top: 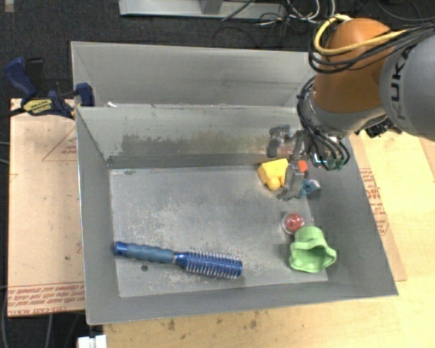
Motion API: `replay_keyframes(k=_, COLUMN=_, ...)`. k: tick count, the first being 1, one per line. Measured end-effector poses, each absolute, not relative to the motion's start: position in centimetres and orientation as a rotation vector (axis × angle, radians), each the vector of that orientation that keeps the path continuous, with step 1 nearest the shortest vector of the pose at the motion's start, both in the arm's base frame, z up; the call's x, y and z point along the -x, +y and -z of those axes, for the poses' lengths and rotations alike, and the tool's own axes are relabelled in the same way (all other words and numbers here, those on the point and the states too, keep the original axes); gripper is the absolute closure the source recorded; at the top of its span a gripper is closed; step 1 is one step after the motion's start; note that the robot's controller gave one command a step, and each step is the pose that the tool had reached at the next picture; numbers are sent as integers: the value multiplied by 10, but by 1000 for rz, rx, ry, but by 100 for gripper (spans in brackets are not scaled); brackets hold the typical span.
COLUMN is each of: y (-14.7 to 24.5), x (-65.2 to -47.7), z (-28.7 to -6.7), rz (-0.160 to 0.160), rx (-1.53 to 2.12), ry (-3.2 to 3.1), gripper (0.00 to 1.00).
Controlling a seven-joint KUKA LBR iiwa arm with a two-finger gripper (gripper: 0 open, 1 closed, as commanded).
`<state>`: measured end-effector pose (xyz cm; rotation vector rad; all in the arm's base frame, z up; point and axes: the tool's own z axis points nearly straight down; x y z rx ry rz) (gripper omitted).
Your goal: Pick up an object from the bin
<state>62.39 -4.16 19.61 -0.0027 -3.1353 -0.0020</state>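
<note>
Gripper (296, 178) low beside yellow block (273, 173), back right of bin (188, 209); grip state not discernible. Risk: block nudged aside, grasp missed.

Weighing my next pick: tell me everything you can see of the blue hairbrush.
The blue hairbrush looks like plastic: a round handle and a cylindrical head ringed with lighter blue bristles. It lies flat on the bin floor near the front wall, handle pointing left, head right. Only the floor touches it; the green thing sits apart to its right.
</note>
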Motion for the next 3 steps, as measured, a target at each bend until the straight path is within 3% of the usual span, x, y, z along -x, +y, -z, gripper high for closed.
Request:
replay_keyframes(k=1, y=-145, x=-596, z=-104, rz=1, rx=-492, ry=-3100, gripper=0)
replay_keyframes(k=2, y=-138, x=-494, z=-81, rz=5, rx=-1215, ry=-2915, gripper=0)
replay_keyframes(k=3, y=-137, x=-497, z=-82, rz=0, rx=-1226, ry=-2918, gripper=100)
